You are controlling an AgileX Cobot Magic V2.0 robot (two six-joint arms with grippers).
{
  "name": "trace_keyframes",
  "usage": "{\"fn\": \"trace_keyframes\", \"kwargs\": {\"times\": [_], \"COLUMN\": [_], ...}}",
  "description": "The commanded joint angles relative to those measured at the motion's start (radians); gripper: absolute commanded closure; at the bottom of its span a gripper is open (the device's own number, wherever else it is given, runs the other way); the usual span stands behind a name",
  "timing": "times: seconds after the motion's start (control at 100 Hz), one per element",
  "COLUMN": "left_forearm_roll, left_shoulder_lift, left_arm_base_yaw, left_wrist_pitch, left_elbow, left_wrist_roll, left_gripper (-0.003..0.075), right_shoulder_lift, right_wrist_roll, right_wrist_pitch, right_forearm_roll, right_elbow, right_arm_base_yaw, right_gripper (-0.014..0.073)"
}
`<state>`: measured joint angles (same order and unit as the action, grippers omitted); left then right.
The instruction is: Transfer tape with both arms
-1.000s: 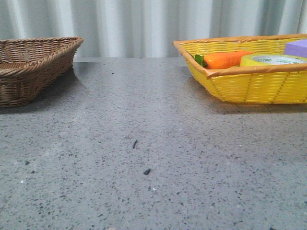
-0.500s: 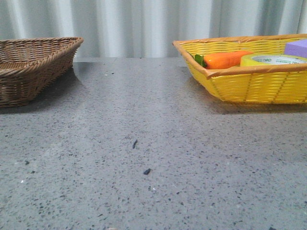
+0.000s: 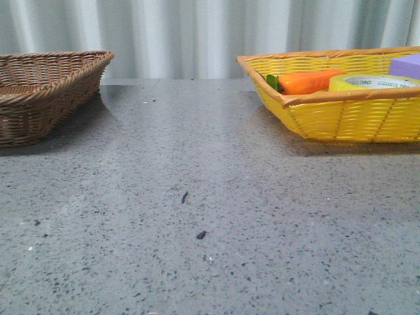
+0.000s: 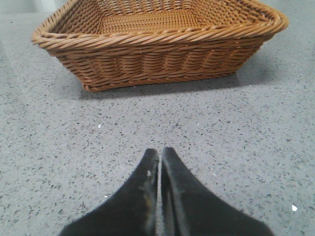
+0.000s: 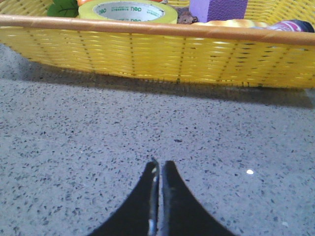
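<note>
The yellow tape roll lies flat in the yellow basket at the right, between an orange carrot and a purple block. It also shows in the right wrist view, behind the basket's near rim. My right gripper is shut and empty, low over the table in front of that basket. My left gripper is shut and empty, over the table in front of the brown wicker basket. Neither gripper shows in the front view.
The brown wicker basket stands at the far left and looks empty. The yellow basket also holds a green leaf and a dark-tipped object at its side. Grey speckled table lies between the baskets.
</note>
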<state>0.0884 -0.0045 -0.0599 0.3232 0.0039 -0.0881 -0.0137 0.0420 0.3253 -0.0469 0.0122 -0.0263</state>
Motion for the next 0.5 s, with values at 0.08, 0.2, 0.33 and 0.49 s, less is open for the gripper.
{"fn": "trace_keyframes", "kwargs": {"times": [0.08, 0.2, 0.33, 0.49], "left_forearm_roll": [0.004, 0.004, 0.004, 0.004], "left_shoulder_lift": [-0.029, -0.029, -0.029, -0.029], "left_arm_base_yaw": [0.004, 0.004, 0.004, 0.004], "left_wrist_pitch": [-0.067, -0.067, -0.067, -0.067], "left_elbow": [0.009, 0.009, 0.009, 0.009], "left_wrist_roll": [0.0, 0.0, 0.0, 0.0], "left_gripper": [0.0741, 0.0741, 0.0741, 0.0741], "right_shoulder_lift": [-0.014, -0.014, -0.014, -0.014], "right_wrist_roll": [0.002, 0.002, 0.002, 0.002], "right_wrist_pitch": [-0.019, -0.023, -0.102, -0.196], "right_forearm_roll": [-0.019, -0.019, -0.019, -0.019], "right_elbow": [0.022, 0.022, 0.022, 0.022], "right_arm_base_yaw": [0.005, 0.005, 0.005, 0.005], "right_gripper": [0.0655, 0.0655, 0.0655, 0.0655]}}
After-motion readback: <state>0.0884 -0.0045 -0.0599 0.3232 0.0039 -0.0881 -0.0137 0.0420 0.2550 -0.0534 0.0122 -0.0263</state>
